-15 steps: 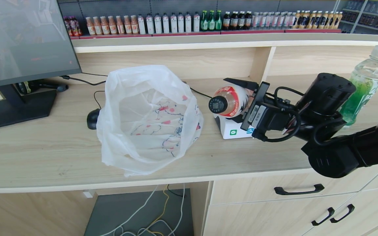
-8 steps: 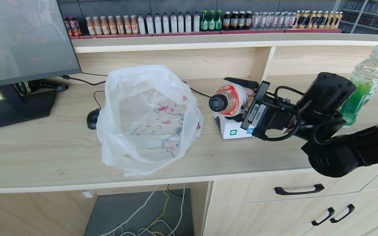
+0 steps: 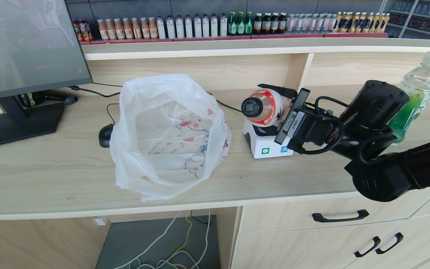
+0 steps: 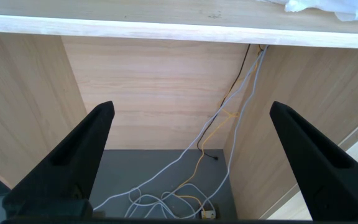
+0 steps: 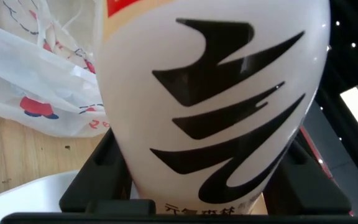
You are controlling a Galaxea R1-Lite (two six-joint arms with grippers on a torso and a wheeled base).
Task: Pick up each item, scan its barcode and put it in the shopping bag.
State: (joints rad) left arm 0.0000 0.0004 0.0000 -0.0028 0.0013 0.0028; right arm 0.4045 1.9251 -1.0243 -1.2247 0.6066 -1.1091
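Your right pincer (image 3: 273,108) was closed tight on the bottle (image 3: 263,108), one finger above it and one below. The bottle lay on its side in the air, just over the white scanner (image 3: 265,147) on the wooden counter (image 3: 50,172). Its long way ran from 3 o'clock to 9 o'clock, with the dark cap at the 9 o'clock end. The shopping bag (image 3: 125,149) sat at 9 o'clock from the bottle, near it, with its mouth open to the top, so the cap pointed at the bag. Your right arm was the nearer one by far. Your left pincer (image 4: 191,109) hung wide open down below the counter, holding nothing. The bottle looked round, hard and smooth, with a shiny white wrap, black stripes and some red. I think it could slip or roll if you let go too soon. The bag was thin, soft and crinkly, partly see-through, with red and blue drawings, so I think its sides would fold in if you bumped them. A tall green bottle (image 3: 414,99) stood at 3 o'clock, well apart.
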